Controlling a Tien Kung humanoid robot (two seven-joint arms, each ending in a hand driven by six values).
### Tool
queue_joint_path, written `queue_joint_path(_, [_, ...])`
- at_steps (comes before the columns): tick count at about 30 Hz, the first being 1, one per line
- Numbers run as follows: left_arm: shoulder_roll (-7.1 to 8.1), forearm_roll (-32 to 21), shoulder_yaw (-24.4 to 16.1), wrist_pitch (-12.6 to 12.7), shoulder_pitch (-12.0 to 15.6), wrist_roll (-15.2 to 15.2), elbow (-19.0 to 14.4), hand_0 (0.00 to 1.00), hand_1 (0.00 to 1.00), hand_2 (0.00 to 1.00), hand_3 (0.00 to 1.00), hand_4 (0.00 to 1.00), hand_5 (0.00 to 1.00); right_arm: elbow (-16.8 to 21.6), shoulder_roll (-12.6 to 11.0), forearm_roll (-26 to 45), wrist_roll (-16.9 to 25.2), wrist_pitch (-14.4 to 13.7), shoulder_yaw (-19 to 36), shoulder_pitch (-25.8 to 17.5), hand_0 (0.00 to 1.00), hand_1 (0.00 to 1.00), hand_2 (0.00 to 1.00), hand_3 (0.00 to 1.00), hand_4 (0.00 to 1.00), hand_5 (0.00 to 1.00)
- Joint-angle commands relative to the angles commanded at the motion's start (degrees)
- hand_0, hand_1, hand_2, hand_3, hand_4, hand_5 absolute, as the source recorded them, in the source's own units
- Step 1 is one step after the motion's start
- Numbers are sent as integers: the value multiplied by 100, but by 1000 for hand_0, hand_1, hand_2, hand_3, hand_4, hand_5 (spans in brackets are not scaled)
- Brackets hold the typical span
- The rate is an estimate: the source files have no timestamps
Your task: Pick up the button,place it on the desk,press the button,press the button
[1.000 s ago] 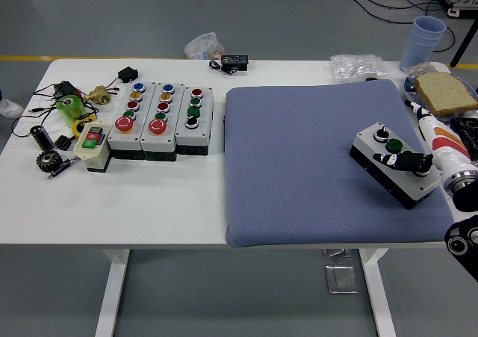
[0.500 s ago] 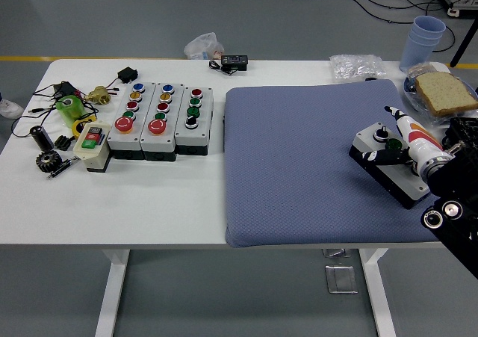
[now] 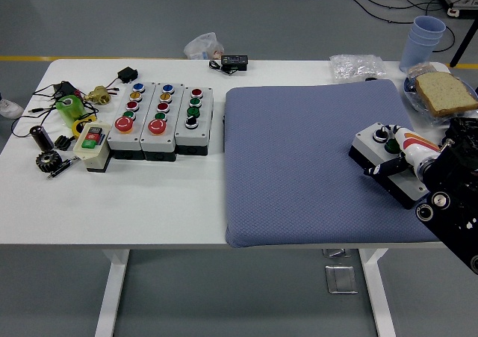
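Button box (image 3: pixel 390 163), a small grey-topped unit with a black base, sits tilted on the blue mat (image 3: pixel 306 165) near the mat's right edge, close to the table's (image 3: pixel 149 202) right side. The robot's right hand (image 3: pixel 399 156) reaches in from the right edge and lies over the box's near half, dark fingers (image 3: pixel 379 168) curled across the top by the green button; whether they grip the box or only press on it cannot be told from this view. The left hand is out of view.

Judging by the task, the box is down and the pressing step is in hand. To do it well, one fingertip should come straight down on the centre of the green button, with the rest of the hand kept off the black knob beside it, and without pushing sideways, since the box could slide on the soft mat.

Much of the box's right end is covered by the hand and forearm, and the black arm housing is cut off at the lower right corner. Three larger button boxes (image 3: pixel 160 120) stand close together on the table's left half.
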Motion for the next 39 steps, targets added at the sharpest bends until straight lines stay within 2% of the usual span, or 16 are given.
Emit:
queue_joint_path(2, [0, 20, -5, -4, -3, 6, 0, 554, 422, 425, 429, 265, 399, -46, 4, -28, 0, -3, -34, 23, 772, 712, 814, 862, 998, 288])
queue_joint_path(3, [0, 34, -8, -6, -4, 6, 0, 553, 421, 425, 429, 265, 399, -70, 0, -61, 0, -9, -66, 34, 608, 537, 654, 742, 998, 278])
queue_joint_path(8, [0, 32, -6, -8, -2, 6, 0, 553, 421, 425, 429, 265, 399, -112, -16, -144, 0, -18, -155, 76, 608, 537, 654, 742, 998, 278])
queue_joint_path(9, [0, 32, -6, -8, -2, 6, 0, 553, 421, 425, 429, 264, 399, -115, -18, -149, 0, -13, -160, 80, 470, 419, 567, 644, 998, 285])
queue_joint_path(14, [0, 29, -9, -6, -10, 9, 0, 553, 421, 425, 429, 264, 399, -103, -78, -256, 0, 4, -278, 142, 470, 419, 567, 644, 998, 285])
queue_joint_path(15, [0, 24, -7, -5, -11, 8, 0, 552, 421, 424, 429, 264, 401, -71, -105, -318, 0, -35, -304, 149, 255, 312, 496, 541, 984, 284])
queue_joint_path(20, [0, 17, -6, -4, -20, 5, 0, 552, 421, 424, 429, 264, 401, -8, -228, -413, 0, -20, -445, 192, 255, 312, 496, 541, 984, 284])
queue_joint_path(21, [0, 11, -4, -4, -20, 4, 0, 553, 421, 425, 429, 264, 399, -6, -247, -414, 0, -35, -469, 197, 199, 256, 458, 493, 929, 251])
queue_joint_path(26, [0, 15, -16, -2, -31, 8, 0, 553, 421, 425, 429, 264, 399, 74, -404, -474, 0, -358, -673, 230, 199, 256, 458, 493, 929, 251])
queue_joint_path(27, [0, 23, -18, -3, -33, 10, 0, 554, 421, 425, 428, 265, 399, 102, -431, -485, 0, -442, -707, 235, 140, 189, 413, 454, 834, 244])
queue_joint_path(28, [0, 27, -19, -4, -34, 11, 0, 554, 421, 425, 428, 265, 399, 122, -448, -488, 0, -479, -728, 238, 140, 189, 413, 454, 834, 244])
queue_joint_path(32, [0, 31, -29, 0, -37, 17, 0, 554, 421, 425, 428, 265, 399, 335, -604, -543, 0, -766, -909, 267, 140, 189, 413, 454, 834, 244])
queue_joint_path(34, [0, 51, -43, 2, -38, 22, 0, 553, 421, 425, 428, 265, 399, 491, -703, -581, 30, -858, -1049, 316, 130, 177, 404, 444, 801, 254])
queue_joint_path(39, [0, 41, -34, 3, -47, 23, 0, 554, 421, 425, 428, 264, 399, 907, -928, -527, 368, -855, -1446, 493, 137, 179, 405, 449, 789, 250])
